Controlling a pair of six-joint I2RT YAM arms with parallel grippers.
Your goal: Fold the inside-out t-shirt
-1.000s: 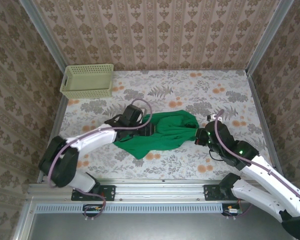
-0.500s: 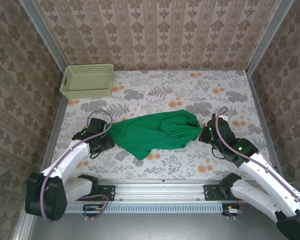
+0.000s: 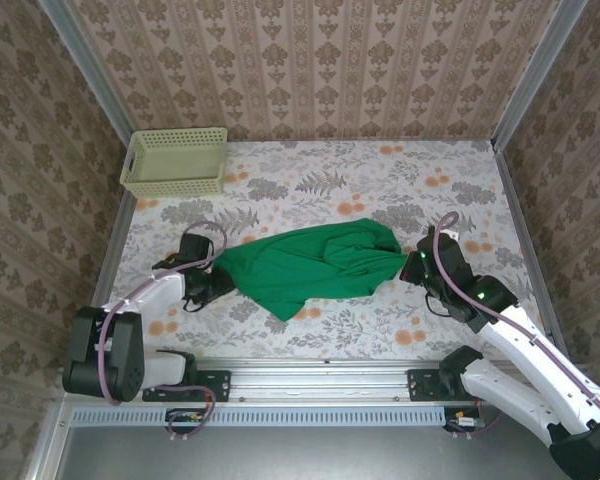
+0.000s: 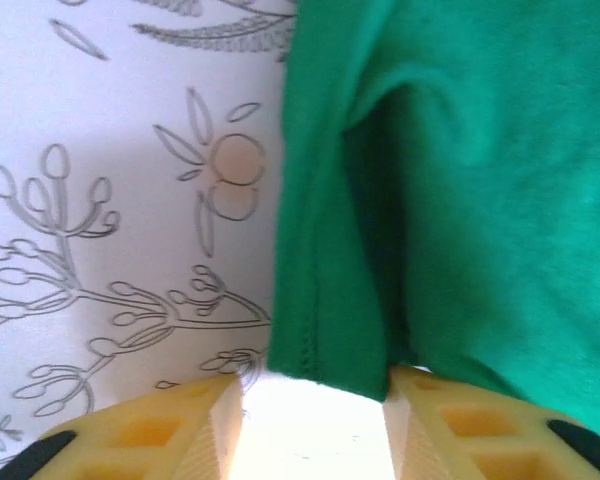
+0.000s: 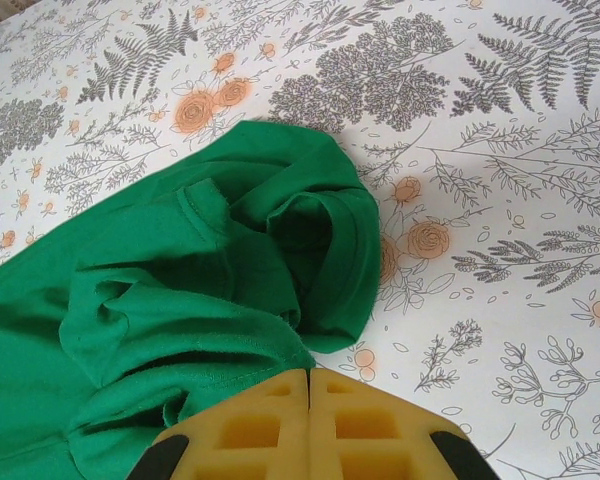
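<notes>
So from overhead you get the whole layout: the green t-shirt [image 3: 310, 265] lies bunched on the flowery counter [image 3: 380, 180], stretched between the left pincer [image 3: 214, 284] and the right pincer [image 3: 409, 267], one at each end. The pale basket [image 3: 175, 160] sits well beyond the left pincer, off in the far corner.

The wrist cams fill in what you can't make out from up there. At the left pincer [image 4: 313, 385] the two yellow fingers stand partly apart, and the stitched hem of the shirt [image 4: 480, 200] hangs in the gap. It brushes the right-hand finger, with bare space on the other side, so it's not squeezed.

The right pincer [image 5: 308, 375] is closed, fingers flush together. A crumpled fold of the shirt [image 5: 180, 300] runs straight into its tips, so it looks pinched there. Cloth spreads ahead and to its left, bare counter to its right.
</notes>
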